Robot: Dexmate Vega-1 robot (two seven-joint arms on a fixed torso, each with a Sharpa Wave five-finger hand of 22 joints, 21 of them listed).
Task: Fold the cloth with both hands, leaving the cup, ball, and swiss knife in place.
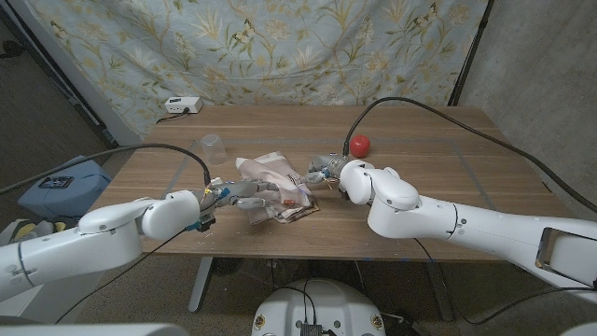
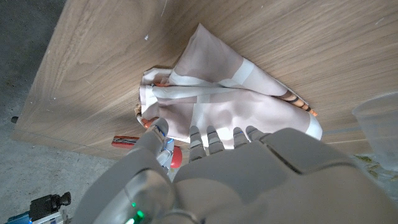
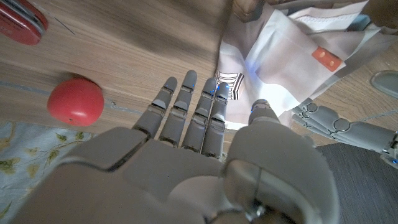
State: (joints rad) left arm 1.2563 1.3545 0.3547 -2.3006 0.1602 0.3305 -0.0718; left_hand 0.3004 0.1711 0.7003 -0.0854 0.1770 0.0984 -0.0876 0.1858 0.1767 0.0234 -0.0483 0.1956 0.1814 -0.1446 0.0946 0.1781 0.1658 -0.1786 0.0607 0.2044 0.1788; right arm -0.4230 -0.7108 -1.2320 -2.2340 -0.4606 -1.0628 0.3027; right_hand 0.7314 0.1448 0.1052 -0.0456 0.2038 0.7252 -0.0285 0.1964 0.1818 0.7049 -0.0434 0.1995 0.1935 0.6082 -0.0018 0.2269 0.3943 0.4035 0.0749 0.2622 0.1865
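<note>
A pale pink cloth (image 1: 277, 183) with white bands lies bunched at the table's middle. My left hand (image 1: 239, 195) reaches onto its near left side, fingers (image 2: 214, 138) stretched out over the fabric (image 2: 217, 99) and thumb at its edge. My right hand (image 1: 327, 171) stands at the cloth's right edge, fingers (image 3: 186, 106) straight and touching the hem (image 3: 280, 56), with no fold plainly held. The clear cup (image 1: 213, 147) stands behind the cloth on the left. The red ball (image 1: 360, 145) lies behind my right hand. The red swiss knife (image 3: 22, 25) lies near the ball (image 3: 76, 101).
A white box (image 1: 183, 105) sits at the table's far left corner. A patterned curtain (image 1: 280, 47) hangs behind the table (image 1: 448, 159). Bare wood stretches to the right of the ball. The cup's rim (image 2: 379, 121) is close to my left wrist.
</note>
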